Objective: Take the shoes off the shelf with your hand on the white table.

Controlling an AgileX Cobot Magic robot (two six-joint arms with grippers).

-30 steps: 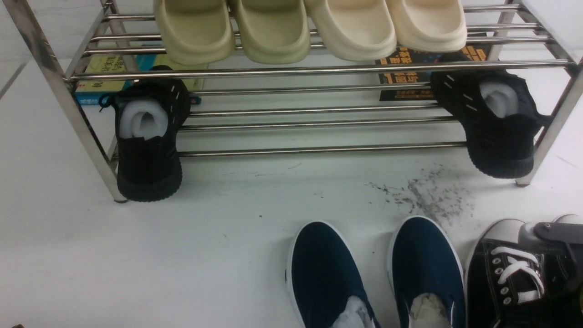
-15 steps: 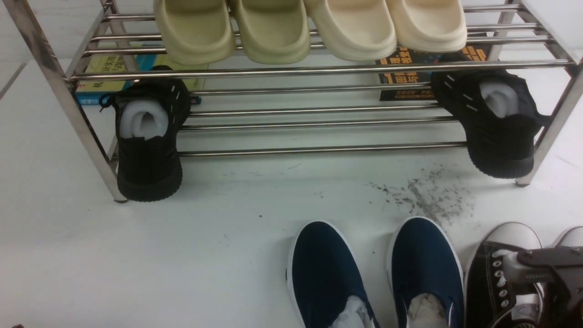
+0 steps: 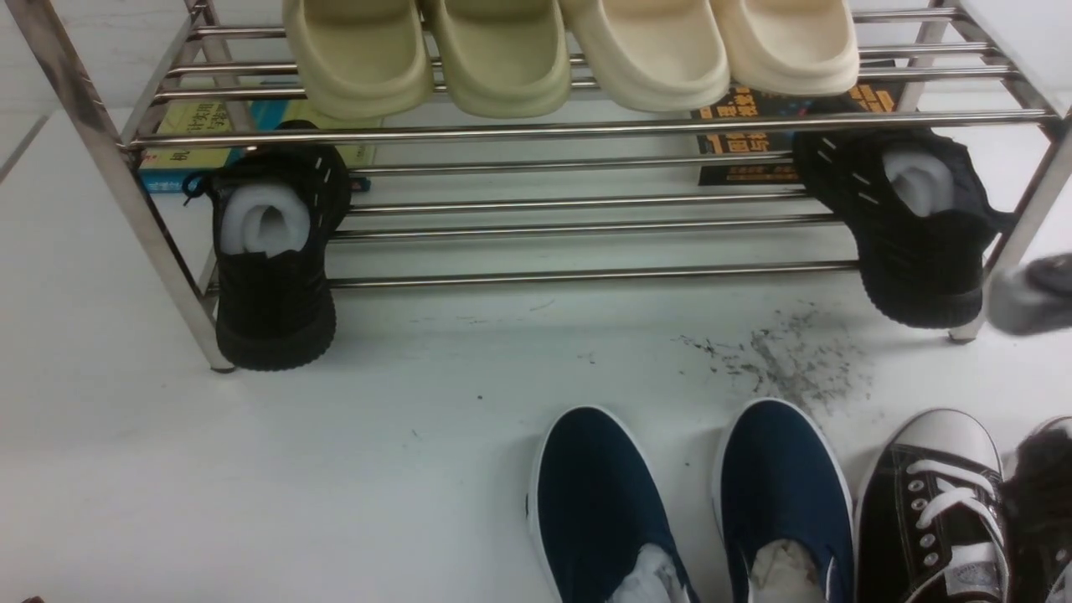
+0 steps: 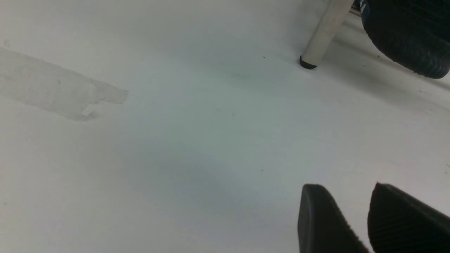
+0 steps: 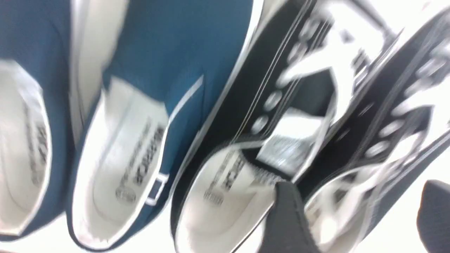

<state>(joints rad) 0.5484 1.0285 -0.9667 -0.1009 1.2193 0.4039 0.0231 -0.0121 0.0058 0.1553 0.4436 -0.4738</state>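
Front view first. A second ago my right end effector (image 3: 1026, 297) was sitting right on top of the black lace-up sneakers (image 3: 930, 502). By this frame it had pulled up and away, and it was just a grey-black blur at the right edge, reaching from beside the shelf (image 3: 586, 130) leg down to the sneakers. The sneakers stayed put on the table (image 3: 335, 469), just beside the navy slip-ons (image 3: 595, 494). One showed fully, but the other was mostly cut off at the edge behind the dark smear of my fingertips. So I'd call that pair delivered. The black knit sneakers (image 3: 272, 276) were on the lower rack, one at each end.

In the left wrist view, my left end effector (image 4: 362, 218) hung over bare table with its fingertips a little apart and nothing between them. A shelf leg and one knit sneaker were off ahead of it.

The right wrist view was really smeared, so I was clearly mid-move. The fingertips (image 5: 291, 218) were spread wide and gripping nothing, with the lace-ups and slip-ons lined up underneath. My guess was that the release was done and I was heading back toward the shelf.
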